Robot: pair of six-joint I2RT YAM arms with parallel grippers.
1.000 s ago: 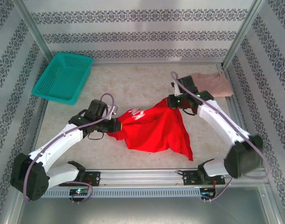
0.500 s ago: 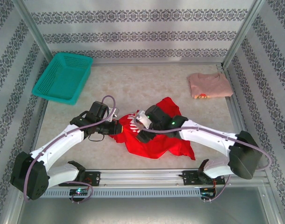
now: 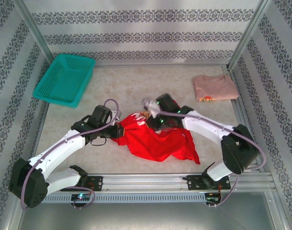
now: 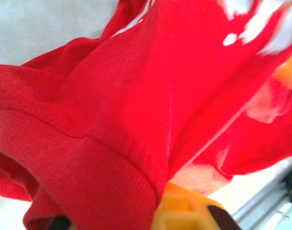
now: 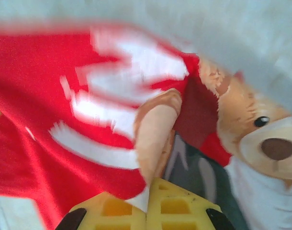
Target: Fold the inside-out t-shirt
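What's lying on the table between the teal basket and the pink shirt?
Nothing: the top view shows bare tabletop between the teal basket and the pink shirt.

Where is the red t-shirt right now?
In the top view, the red t-shirt lies crumpled near the front centre of the table, with the left end effector at its left tip and the right end effector on its upper edge.
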